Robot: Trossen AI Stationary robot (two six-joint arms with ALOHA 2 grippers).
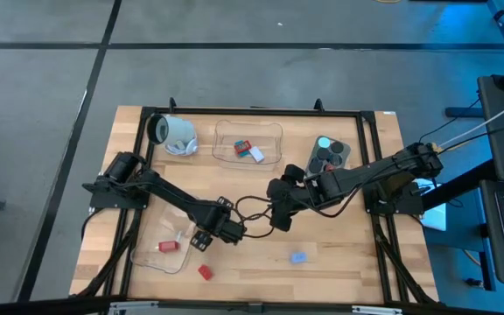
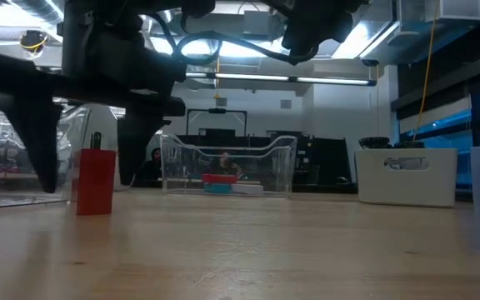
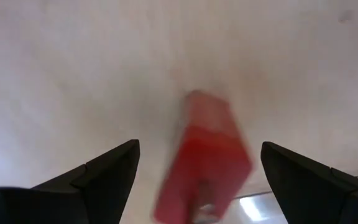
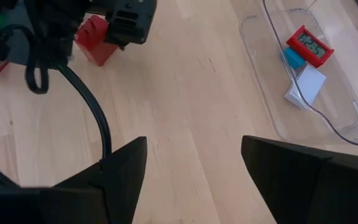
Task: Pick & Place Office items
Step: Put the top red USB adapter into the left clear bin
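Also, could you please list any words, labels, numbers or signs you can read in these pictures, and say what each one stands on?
Red piece with a grey display window, lying in the clear tray: dark digits show, too blurred to read for certain.
White tub: a mark at its handle slot, too small to read.
Red block below the open left gripper: no text visible.
Nothing else legible.

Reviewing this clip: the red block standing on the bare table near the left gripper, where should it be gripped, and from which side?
Grip the red block across its upright side faces, coming down from above. In the low view it stands taller than wide, alone on bare wood. The open left gripper already has it between its fingers, so a straight descent probably suffices.
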